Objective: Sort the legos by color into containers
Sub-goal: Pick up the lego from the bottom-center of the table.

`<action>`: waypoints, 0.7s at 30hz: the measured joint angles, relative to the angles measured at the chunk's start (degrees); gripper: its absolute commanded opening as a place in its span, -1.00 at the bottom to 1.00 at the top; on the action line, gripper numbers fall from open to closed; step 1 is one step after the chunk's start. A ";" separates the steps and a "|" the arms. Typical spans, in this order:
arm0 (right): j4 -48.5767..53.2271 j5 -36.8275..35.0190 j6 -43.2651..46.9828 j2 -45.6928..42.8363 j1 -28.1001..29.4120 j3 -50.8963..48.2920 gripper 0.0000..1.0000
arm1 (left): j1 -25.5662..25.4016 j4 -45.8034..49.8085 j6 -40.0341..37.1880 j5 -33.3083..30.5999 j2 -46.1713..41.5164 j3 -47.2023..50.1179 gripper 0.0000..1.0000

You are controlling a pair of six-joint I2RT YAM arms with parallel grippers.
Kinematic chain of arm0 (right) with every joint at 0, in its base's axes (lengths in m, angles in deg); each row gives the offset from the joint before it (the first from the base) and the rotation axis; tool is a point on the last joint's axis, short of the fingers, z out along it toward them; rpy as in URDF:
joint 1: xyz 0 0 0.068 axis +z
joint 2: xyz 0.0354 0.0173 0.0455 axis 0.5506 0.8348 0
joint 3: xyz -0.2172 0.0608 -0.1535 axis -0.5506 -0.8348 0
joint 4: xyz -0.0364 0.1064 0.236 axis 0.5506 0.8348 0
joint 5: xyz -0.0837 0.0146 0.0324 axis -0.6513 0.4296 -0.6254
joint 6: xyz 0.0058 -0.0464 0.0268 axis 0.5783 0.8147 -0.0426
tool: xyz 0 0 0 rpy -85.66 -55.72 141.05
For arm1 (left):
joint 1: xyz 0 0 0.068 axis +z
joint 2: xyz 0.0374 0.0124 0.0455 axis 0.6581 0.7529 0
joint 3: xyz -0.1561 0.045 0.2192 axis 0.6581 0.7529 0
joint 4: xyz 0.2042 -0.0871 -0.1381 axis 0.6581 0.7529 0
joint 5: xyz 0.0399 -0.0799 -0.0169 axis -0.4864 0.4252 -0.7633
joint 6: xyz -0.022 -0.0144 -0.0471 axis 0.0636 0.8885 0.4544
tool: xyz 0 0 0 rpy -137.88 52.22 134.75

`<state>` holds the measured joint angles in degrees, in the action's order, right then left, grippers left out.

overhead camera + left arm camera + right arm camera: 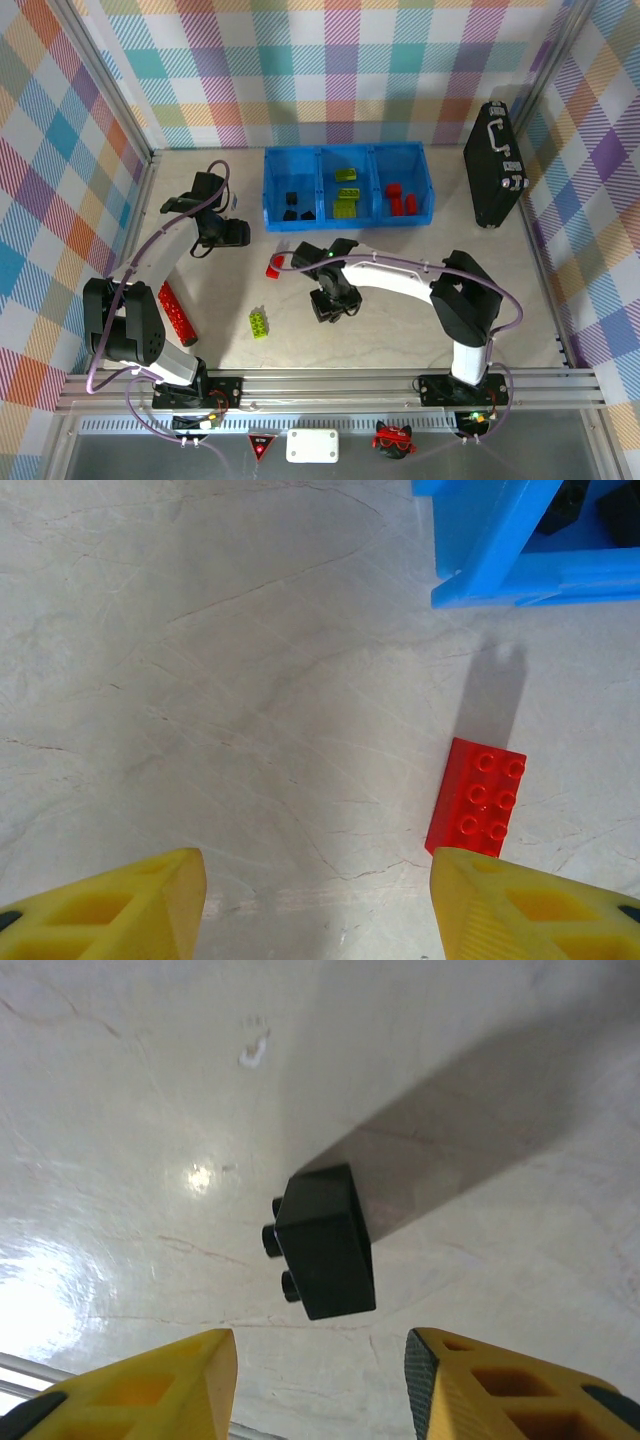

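Mostly sorted: blue bins (270,190) hold black, lime and red bricks separately. Loose on the desk (380,340): long red brick (176,313), lime brick (259,323), small red brick (477,798) ahead of left tool (318,880), black brick (322,1245) ahead of right tool (320,1360). Both tools apart, empty.

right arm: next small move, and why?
Probably ease the right gripper forward and down until its fingers straddle the black brick, then close. The jaws stand open and empty; the brick lies on its side on the table just beyond the fingertips, roughly centred in the gap. It belongs in the left blue bin with the other black bricks.
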<state>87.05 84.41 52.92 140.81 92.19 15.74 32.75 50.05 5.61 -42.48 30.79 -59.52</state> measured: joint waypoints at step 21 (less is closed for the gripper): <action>-3.15 -1.57 -0.72 3.63 0.39 -0.48 -0.27 | 0.00 0.00 -0.17 -0.57 0.00 0.00 0.21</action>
<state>83.91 82.84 52.20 144.44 92.59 15.26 32.75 50.05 5.43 -43.04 30.79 -59.52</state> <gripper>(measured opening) 0.389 0.608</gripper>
